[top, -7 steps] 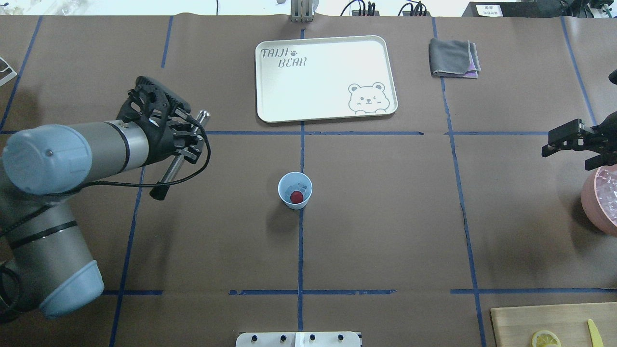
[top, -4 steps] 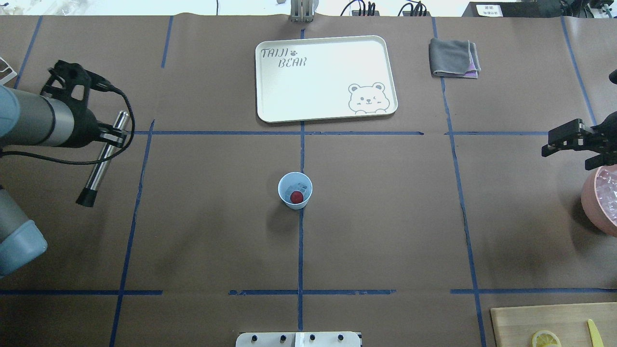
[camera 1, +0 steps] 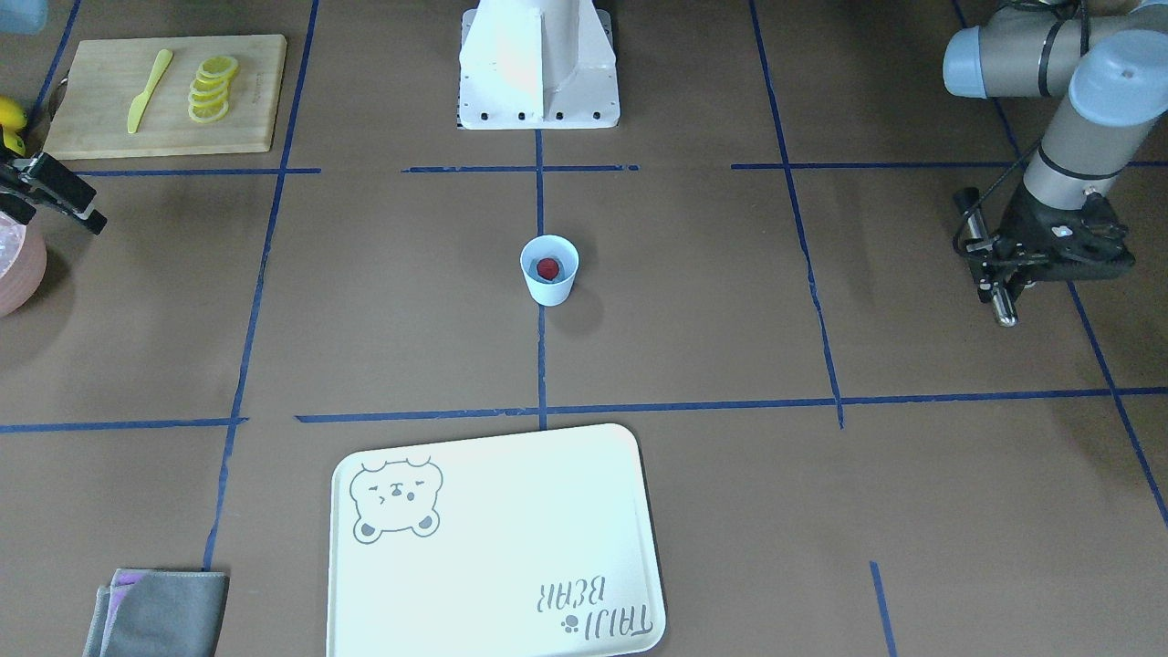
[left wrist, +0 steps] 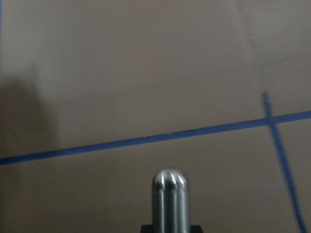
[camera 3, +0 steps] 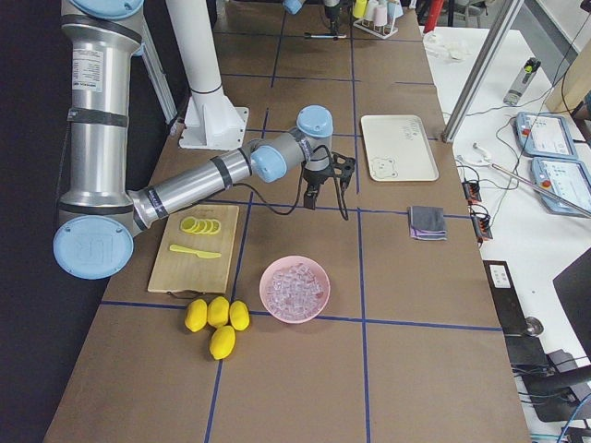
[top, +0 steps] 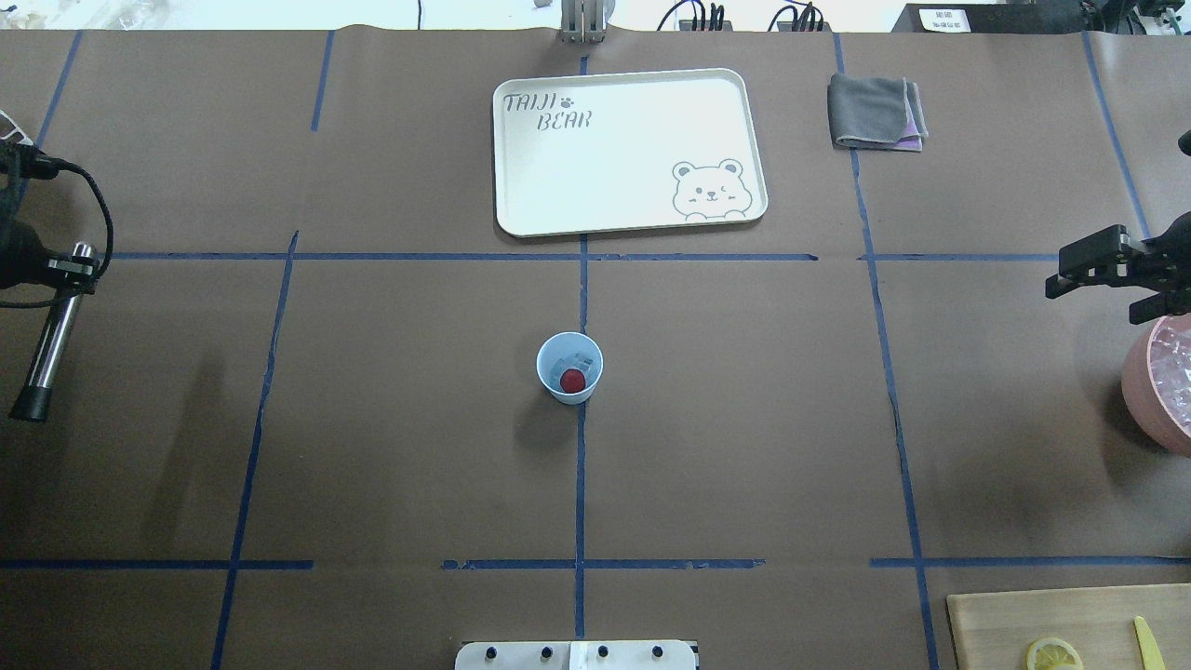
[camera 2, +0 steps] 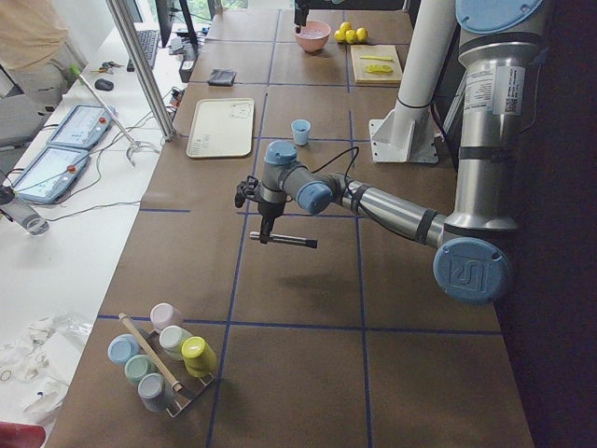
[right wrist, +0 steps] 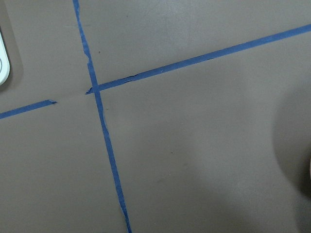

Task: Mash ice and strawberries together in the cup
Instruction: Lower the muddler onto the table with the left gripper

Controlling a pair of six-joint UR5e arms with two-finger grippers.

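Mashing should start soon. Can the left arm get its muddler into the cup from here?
Probably yes. The left gripper holds the muddler far off to the side, but only bare table lies between it and the upright, open-topped cup.

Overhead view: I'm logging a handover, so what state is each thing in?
cup: upright, holding strawberry and ice
muddler: gripped, off the table
left end effector: shut on muddler
right end effector: open, empty
pink bowl: upright, holding ice cubes
towel: folded
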